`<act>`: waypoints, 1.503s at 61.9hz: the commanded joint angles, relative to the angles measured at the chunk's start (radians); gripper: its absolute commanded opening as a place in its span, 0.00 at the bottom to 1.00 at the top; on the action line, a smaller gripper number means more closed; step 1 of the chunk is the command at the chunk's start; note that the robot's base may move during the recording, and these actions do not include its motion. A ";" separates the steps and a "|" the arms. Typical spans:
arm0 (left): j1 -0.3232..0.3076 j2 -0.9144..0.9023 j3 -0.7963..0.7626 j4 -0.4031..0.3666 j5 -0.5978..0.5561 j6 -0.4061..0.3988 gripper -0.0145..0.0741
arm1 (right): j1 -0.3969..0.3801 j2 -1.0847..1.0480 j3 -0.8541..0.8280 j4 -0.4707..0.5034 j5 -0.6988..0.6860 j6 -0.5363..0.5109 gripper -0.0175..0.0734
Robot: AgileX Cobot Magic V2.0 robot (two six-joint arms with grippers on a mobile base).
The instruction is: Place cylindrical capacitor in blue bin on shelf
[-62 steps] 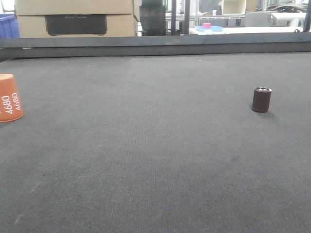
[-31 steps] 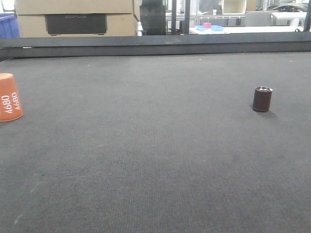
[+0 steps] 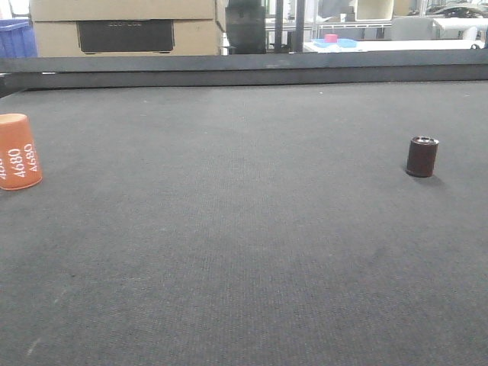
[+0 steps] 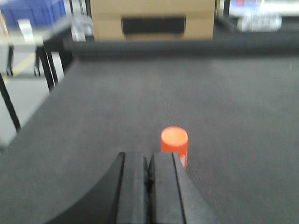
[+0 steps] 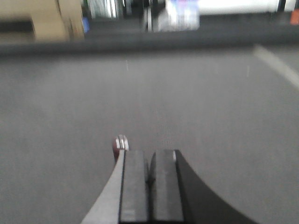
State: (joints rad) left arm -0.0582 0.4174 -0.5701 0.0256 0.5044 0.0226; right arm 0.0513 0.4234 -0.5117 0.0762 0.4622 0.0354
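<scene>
Nearest in the right wrist view, the right gripper point(image 5: 149, 156) has its two flat black pads pressed together with nothing between them. Just past the tip of its left pad, and a little to that side, stands the capacitor point(image 5: 120, 145). It is outside the jaws and partly hidden by the pad, and the blur leaves it unclear whether they touch. In the front view the capacitor point(image 3: 422, 156) is a short upright cylinder, dark brown to almost black, with a smooth wall and a silvery rimmed top. It stands on the mat point(image 3: 229, 229) well short of the far rail point(image 3: 244, 67), towards that rail's right end.

The left gripper point(image 4: 148, 158) is likewise closed and empty, its matte black pads meeting along a thin seam. Just beyond its right pad stands an orange cup-shaped piece point(image 4: 174, 142) with a flat round top. From the front this orange piece point(image 3: 18, 151) tapers upward and bears white "4680" lettering. It stands about as far short of the rail as the capacitor, towards the rail's left end.

The mat is dark grey with a fine woven grain. The rail is a long, dull dark bar. Behind its left half sits a cardboard box point(image 3: 122, 23), with a blue crate point(image 3: 17, 38) further left.
</scene>
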 commanded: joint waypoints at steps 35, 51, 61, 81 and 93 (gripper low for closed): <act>-0.006 0.658 -0.354 -0.026 0.108 0.000 0.04 | 0.072 0.918 -0.595 -0.041 0.286 -0.013 0.01; -0.006 0.702 -0.360 -0.069 0.120 0.000 0.04 | 0.136 1.233 -0.884 -0.048 0.473 0.010 0.01; -0.006 0.702 -0.360 -0.069 0.124 0.000 0.04 | 0.138 1.399 -1.052 -0.046 0.625 0.010 0.01; -0.006 0.702 -0.360 -0.069 0.164 0.000 0.04 | 0.138 1.502 -1.131 -0.042 0.632 0.010 0.42; -0.006 0.702 -0.360 -0.087 0.164 0.000 0.04 | 0.138 1.536 -1.131 -0.034 0.580 0.010 0.61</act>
State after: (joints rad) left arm -0.0582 1.1206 -0.9220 -0.0418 0.6690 0.0226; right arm 0.1881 1.9448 -1.6315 0.0379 1.0623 0.0425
